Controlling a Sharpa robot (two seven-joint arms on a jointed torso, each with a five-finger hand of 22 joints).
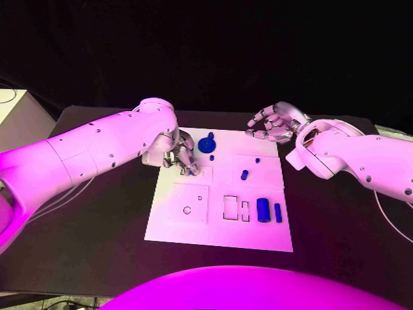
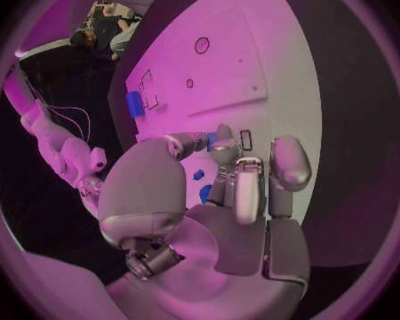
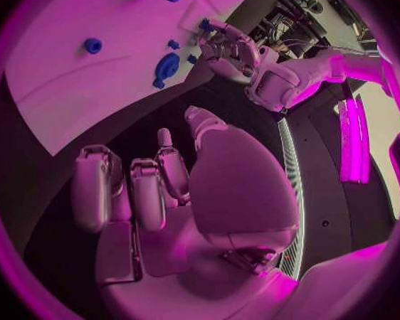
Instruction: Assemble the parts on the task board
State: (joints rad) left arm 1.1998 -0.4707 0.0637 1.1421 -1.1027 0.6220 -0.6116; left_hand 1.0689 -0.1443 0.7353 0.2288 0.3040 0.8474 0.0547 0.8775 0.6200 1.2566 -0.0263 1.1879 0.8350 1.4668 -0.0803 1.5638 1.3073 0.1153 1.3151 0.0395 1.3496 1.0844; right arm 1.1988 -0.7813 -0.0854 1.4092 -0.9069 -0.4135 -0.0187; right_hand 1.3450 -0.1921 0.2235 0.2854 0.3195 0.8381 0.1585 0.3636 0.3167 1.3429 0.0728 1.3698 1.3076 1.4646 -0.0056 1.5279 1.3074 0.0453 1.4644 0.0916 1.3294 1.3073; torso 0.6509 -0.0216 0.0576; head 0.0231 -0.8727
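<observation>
Head view is showing the white task board (image 1: pixel 174 223) lying in the middle of the black table (image 1: pixel 95 258). The left hand (image 1: pixel 181 157) is hanging over the board's far left corner with its fingers pointing down. I cannot tell if it is pinching anything. Just beside this hand, a round blue part (image 1: pixel 208 144) is sitting on the board. The right hand (image 1: pixel 273 124) is floating just past the board's far right corner, and its fingers are curling in with nothing in them. A small blue part (image 1: pixel 244 174) is lying nearer the robot than both hands, between them. Farther from the hands, a blue cylinder (image 1: pixel 262 208) and a thin blue part (image 1: pixel 278 213) are lying side by side near the board's near edge.
</observation>
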